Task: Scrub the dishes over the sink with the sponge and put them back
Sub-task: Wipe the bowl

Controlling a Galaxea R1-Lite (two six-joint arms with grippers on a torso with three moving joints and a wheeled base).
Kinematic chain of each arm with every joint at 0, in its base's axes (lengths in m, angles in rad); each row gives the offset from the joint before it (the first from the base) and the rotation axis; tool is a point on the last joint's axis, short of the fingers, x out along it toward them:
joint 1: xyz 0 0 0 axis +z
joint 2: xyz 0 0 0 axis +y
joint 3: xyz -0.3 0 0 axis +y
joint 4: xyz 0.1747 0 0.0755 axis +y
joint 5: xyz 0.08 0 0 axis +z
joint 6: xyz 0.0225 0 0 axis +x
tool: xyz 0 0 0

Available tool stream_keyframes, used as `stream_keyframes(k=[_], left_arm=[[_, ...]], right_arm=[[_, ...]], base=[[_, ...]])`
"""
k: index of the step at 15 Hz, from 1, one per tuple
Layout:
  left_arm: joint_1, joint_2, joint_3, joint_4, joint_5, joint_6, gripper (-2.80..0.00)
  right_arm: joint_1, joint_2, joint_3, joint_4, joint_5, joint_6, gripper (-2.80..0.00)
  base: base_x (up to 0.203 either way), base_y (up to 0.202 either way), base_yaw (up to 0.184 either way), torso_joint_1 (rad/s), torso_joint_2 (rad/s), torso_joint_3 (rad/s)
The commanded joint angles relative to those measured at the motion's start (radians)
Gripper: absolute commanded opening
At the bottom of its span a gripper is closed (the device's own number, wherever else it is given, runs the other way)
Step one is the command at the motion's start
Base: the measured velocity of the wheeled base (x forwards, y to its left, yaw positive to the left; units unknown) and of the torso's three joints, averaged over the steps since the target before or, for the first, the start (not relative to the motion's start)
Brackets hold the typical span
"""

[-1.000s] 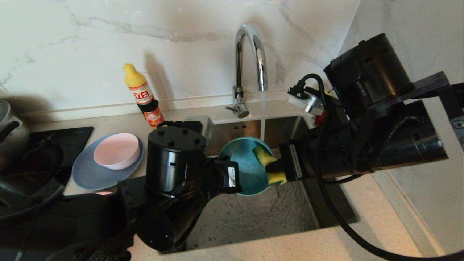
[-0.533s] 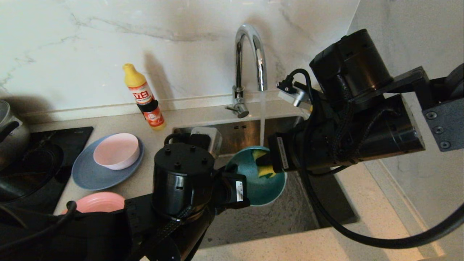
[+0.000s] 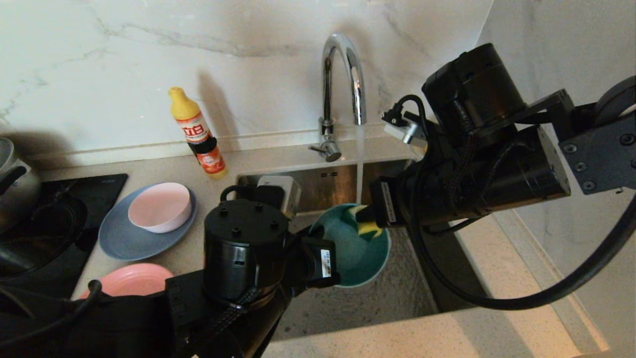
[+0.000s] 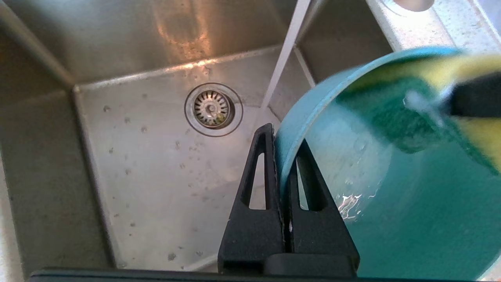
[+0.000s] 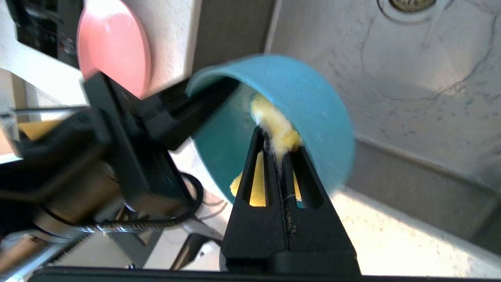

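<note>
- My left gripper (image 4: 282, 156) is clamped on the rim of the teal bowl (image 3: 355, 251), one finger outside the wall, one inside. Bowl is tilted on its side, mouth facing my right arm, held up over the sink (image 3: 348, 303), clear of the basin floor.
- My right gripper (image 5: 278, 149) is closed tight on the sponge (image 3: 366, 224). Sponge is squashed between the fingers, yellow foam bulging past the tips, green scouring side toward the bowl's interior.
- Sponge sits inside the bowl, against the inner wall near the upper rim on the faucet side.
- Faucet (image 3: 343, 84) is running; the stream (image 3: 359, 164) falls just behind the bowl's rim. Water droplets visible on the bowl's inner surface in the left wrist view.
- Drain strainer (image 4: 213, 109) is visible on the basin floor, well apart from the bowl.
- Other dishes are on the counter on my left: pale pink bowl (image 3: 160, 206) sitting on the grey-blue plate (image 3: 124, 238), pink plate (image 3: 131, 279) nearer to me, partly hidden behind my left arm.
- Detergent bottle (image 3: 198, 134) stands upright by the wall at the sink's back left corner. Steel pot (image 3: 12, 179) at the far left edge, over the black cooktop (image 3: 99, 191).
</note>
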Motion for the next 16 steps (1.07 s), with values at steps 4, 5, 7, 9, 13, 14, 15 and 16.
stream_keyframes(k=[4,5,7,9,13,14,15,16], left_arm=[[0.017,-0.05,0.032,-0.004,0.012,-0.007,-2.8],[0.022,-0.05,0.04,-0.005,0.012,-0.007,-2.8],[0.024,-0.047,0.041,-0.005,0.01,-0.009,-2.8],[0.024,-0.039,0.033,-0.005,0.012,-0.007,-2.8],[0.043,-0.025,0.016,-0.051,0.017,0.002,-2.8],[0.055,-0.011,0.017,-0.085,0.018,0.004,-2.8],[0.062,-0.001,0.021,-0.119,0.025,0.012,-2.8],[0.063,0.004,0.029,-0.164,0.04,0.029,-2.8]], right_arm=[[0.004,0.022,-0.002,0.009,0.002,0.004,-2.8],[0.004,0.022,-0.002,0.01,0.002,0.004,-2.8],[0.016,0.022,-0.002,0.01,0.003,0.004,-2.8],[0.048,0.021,-0.005,0.016,0.003,0.005,-2.8],[0.111,0.039,-0.008,0.032,0.003,0.005,-2.8],[0.114,0.041,-0.008,0.04,0.003,0.005,-2.8],[0.12,0.044,-0.009,0.044,0.003,0.006,-2.8],[0.12,0.046,-0.016,0.046,0.003,0.008,-2.8]], base=[[0.0,0.0,0.0,0.0,0.0,0.0],[0.0,0.0,0.0,0.0,0.0,0.0],[0.0,0.0,0.0,0.0,0.0,0.0],[0.0,0.0,0.0,0.0,0.0,0.0],[0.0,0.0,0.0,0.0,0.0,0.0],[0.0,0.0,0.0,0.0,0.0,0.0],[0.0,0.0,0.0,0.0,0.0,0.0],[0.0,0.0,0.0,0.0,0.0,0.0]])
